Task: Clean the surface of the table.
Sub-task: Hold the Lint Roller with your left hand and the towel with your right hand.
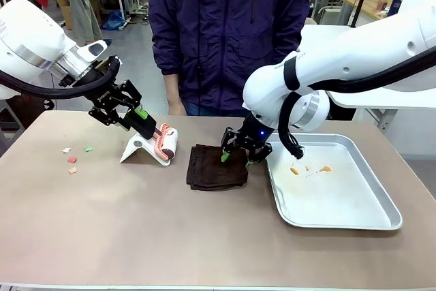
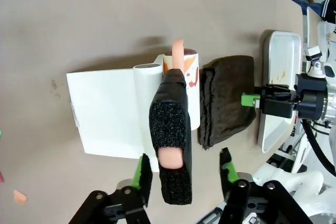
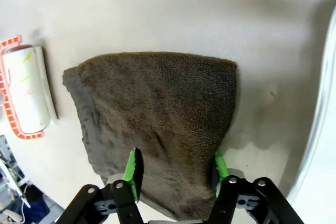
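While the left gripper (image 2: 184, 157) stands with its jaws apart on either side of the lint roller's (image 2: 181, 72) black handle (image 2: 170, 129), a gap showing at one finger, the right gripper (image 3: 176, 156) is spread wide over the near edge of a brown cloth (image 3: 157, 103). The table (image 1: 136, 236) lies under both grippers. A metal tray (image 1: 340, 199) sits just beside the right one, and paper scraps (image 1: 71, 159) lie on the left one's outer side.
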Controlling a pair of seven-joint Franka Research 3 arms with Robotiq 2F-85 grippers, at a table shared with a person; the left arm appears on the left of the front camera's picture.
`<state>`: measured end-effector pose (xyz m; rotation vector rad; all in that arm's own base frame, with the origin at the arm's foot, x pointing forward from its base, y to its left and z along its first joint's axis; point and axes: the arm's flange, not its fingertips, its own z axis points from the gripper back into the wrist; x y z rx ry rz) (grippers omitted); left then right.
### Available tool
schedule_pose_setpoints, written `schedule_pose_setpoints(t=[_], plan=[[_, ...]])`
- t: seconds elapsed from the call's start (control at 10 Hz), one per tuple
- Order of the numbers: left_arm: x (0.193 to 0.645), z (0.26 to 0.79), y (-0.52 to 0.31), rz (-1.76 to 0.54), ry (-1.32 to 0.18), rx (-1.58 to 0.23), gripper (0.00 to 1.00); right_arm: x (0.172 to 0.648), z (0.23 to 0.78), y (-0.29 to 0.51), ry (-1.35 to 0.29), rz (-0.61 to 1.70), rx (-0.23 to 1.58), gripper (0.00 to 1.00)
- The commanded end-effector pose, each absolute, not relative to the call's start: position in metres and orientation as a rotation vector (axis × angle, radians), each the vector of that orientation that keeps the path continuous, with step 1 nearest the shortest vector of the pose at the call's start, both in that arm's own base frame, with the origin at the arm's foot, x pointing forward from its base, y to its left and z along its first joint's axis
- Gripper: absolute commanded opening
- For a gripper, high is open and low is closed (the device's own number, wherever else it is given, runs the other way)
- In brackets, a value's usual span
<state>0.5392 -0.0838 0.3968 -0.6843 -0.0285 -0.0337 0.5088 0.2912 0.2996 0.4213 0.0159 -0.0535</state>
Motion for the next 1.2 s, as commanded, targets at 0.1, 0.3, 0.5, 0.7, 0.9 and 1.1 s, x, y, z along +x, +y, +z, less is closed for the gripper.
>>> schedule_pose_setpoints(t=[0.1, 0.3, 0.5, 0.7, 0.9, 1.1], plan=[[0.543, 0.399, -0.088, -0.015, -0.04, -0.7, 0.14, 0.514, 0.296, 0.297, 0.03, -0.082, 0.442, 0.0], [0.542, 0.4, -0.087, -0.013, -0.047, -0.706, 0.0, 0.514, 0.295, 0.297, 0.018, -0.085, 0.444, 0.0], [0.542, 0.401, -0.088, -0.017, -0.051, -0.706, 0.0, 0.513, 0.293, 0.296, 0.026, -0.089, 0.445, 0.0], [0.541, 0.402, -0.087, -0.018, -0.054, -0.705, 0.0, 0.513, 0.292, 0.296, 0.026, -0.089, 0.451, 0.0], [0.54, 0.402, -0.087, -0.02, -0.056, -0.709, 0.0, 0.512, 0.292, 0.296, 0.027, -0.087, 0.45, 0.0], [0.537, 0.407, -0.086, -0.023, -0.079, -0.724, 0.0, 0.509, 0.303, 0.288, -0.012, -0.07, 0.517, 0.0]])
